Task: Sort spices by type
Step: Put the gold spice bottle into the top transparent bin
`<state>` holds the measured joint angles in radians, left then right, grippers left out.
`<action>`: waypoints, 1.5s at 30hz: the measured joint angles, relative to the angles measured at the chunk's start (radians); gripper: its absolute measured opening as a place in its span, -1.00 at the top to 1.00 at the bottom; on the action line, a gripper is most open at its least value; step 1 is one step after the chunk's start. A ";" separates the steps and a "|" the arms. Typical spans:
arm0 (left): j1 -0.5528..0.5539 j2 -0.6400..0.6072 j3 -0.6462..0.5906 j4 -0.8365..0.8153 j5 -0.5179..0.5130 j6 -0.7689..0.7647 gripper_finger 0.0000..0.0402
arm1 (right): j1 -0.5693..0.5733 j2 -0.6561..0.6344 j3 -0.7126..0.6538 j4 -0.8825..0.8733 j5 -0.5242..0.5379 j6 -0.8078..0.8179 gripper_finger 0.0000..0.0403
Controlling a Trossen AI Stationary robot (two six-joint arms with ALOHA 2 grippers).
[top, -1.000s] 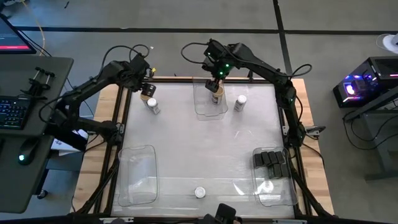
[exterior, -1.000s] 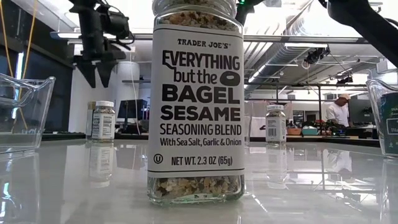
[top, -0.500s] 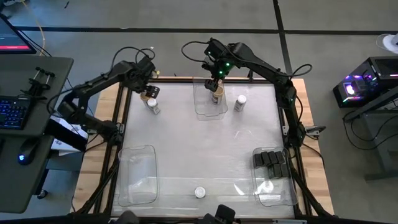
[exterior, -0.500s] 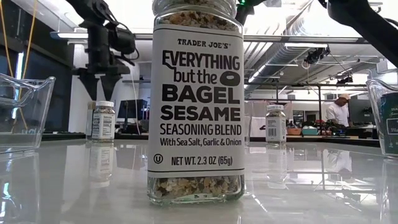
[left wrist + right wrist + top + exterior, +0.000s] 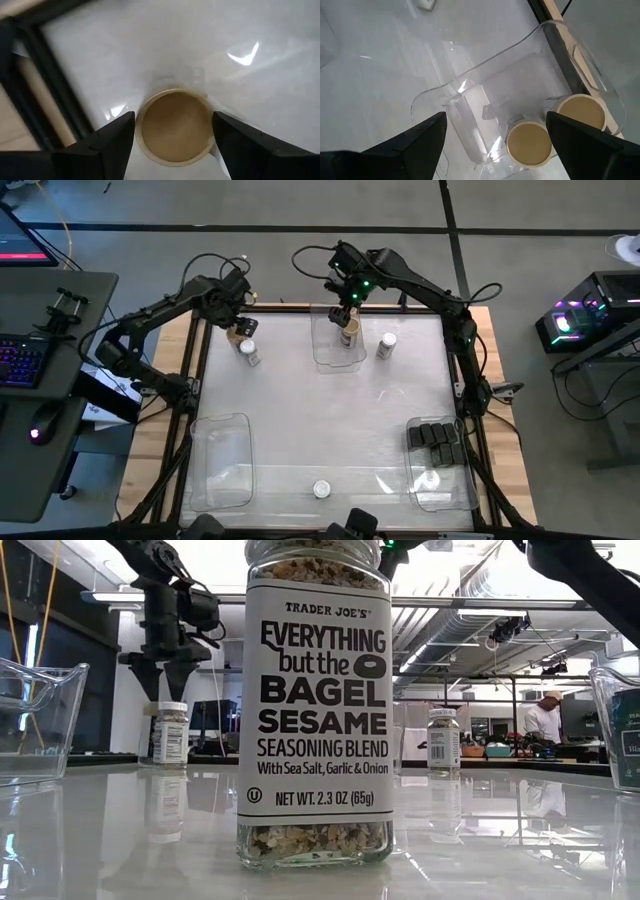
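Overhead, high view: left gripper (image 5: 241,330) hangs at the table's (image 5: 330,405) far left corner, directly above a tan-lidded jar (image 5: 243,327); a silver-lidded jar (image 5: 247,352) stands just nearer than it.
Right gripper (image 5: 347,308): over the far-middle bin (image 5: 340,348), a tan lid showing beneath it.
Counts, high view: one silver-lidded jar (image 5: 386,344) beside that bin; one bagel seasoning jar (image 5: 321,489) at the near edge; black boxes (image 5: 436,440) clustered in the near right bin (image 5: 442,465), number unclear; one bare bin (image 5: 220,461) near left.
Open room: wide bare tabletop mid-table.
Low view: bagel seasoning jar fills the foreground; left fingers (image 5: 150,677) spread, pointing down just above a jar cap (image 5: 170,708).
Left wrist view: fingers apart, flanking the tan lid (image 5: 175,125) without visible contact; dark table frame (image 5: 45,100) close alongside.
Right wrist view: fingers wide apart, clamped on nothing; two tan-lidded jars (image 5: 530,142) side by side inside the bin, against its wall (image 5: 580,65).
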<state>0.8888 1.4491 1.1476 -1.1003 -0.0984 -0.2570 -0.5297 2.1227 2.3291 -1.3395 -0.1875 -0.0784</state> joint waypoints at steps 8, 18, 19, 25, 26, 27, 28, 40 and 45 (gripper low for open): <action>0.007 -0.011 0.052 -0.003 -0.018 0.003 -0.26 | 0.000 0.000 0.000 0.016 0.000 0.001 -0.67; -0.026 -0.012 0.054 -0.036 -0.068 0.033 -0.26 | 0.000 0.000 0.000 0.022 0.000 0.000 -0.67; -0.024 -0.012 0.054 -0.036 -0.071 0.033 -0.26 | 0.000 0.000 0.000 0.022 0.000 0.000 -0.67; 0.004 -0.013 0.051 -0.023 -0.067 0.067 -0.33 | 0.000 0.000 0.000 0.022 0.000 0.000 -0.67; 0.011 -0.013 0.045 -0.015 -0.060 0.078 -0.37 | 0.000 0.000 0.000 0.021 0.000 0.000 -0.67; 0.017 -0.013 0.038 -0.017 -0.051 0.084 -0.41 | 0.000 0.000 0.000 0.022 0.000 0.000 -0.67; 0.024 -0.013 0.029 -0.016 -0.042 0.086 -0.46 | 0.000 0.000 0.000 0.022 0.000 0.001 -0.67; 0.013 -0.013 0.015 -0.036 -0.042 -0.009 -0.62 | 0.000 0.000 0.000 0.041 0.001 0.015 -0.67; 0.013 -0.013 0.015 -0.036 -0.045 -0.055 -0.61 | 0.002 0.000 0.000 0.041 0.000 0.029 -0.67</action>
<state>0.9020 1.4357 1.1629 -1.1362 -0.1436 -0.3119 -0.5277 2.1227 2.3287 -1.2984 -0.1871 -0.0490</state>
